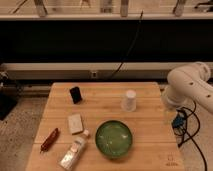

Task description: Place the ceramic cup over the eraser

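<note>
The ceramic cup (129,100) is a small white tapered cup standing on the wooden table (150,135), right of the middle towards the back. The eraser (75,94) is a small black upright block at the back left, well apart from the cup. My white arm (192,86) comes in from the right. My gripper (170,117) hangs below it at the table's right edge, to the right of the cup and apart from it, holding nothing that I can see.
A green bowl (114,139) sits at the front middle. A clear plastic bottle with a white cap (74,152) lies left of it. A whitish flat block (75,123) and a reddish-brown object (49,139) lie at the left. Cables (186,125) hang beside the right edge.
</note>
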